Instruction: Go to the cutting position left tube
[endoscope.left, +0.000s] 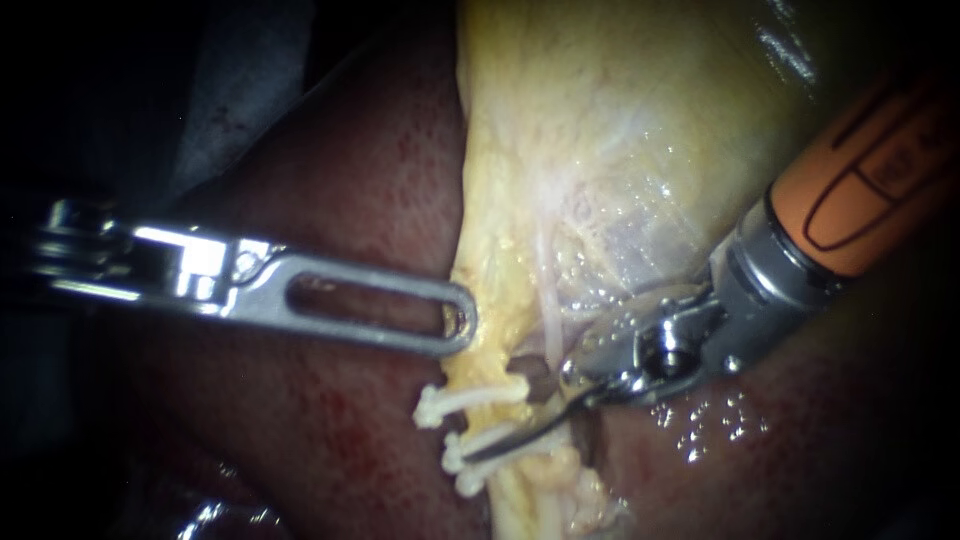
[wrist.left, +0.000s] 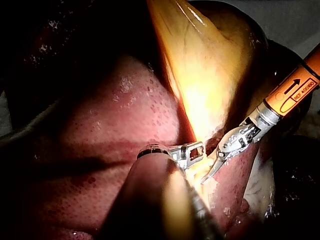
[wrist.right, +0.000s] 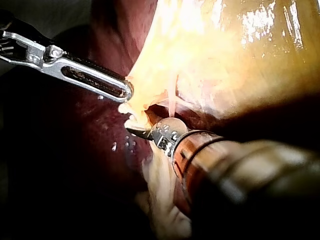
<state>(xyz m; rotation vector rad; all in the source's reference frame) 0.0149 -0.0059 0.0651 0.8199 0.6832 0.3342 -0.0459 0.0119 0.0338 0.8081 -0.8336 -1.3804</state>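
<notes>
As left instrument (endoscope.left: 455, 325) grips gallbladder (endoscope.left: 620, 130), three clips (endoscope.left: 450, 402) show.

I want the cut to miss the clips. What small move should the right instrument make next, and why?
Probably lift the right instrument tip slightly toward the gallbladder, into the gap between the upper clip and the middle clip. In the endoscope view the tip lies right along the middle clip, too close for a clean cut.

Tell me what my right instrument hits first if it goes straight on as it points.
Most likely the middle white clip: the tip of the right instrument lies beside it; depth is unclear.
</notes>
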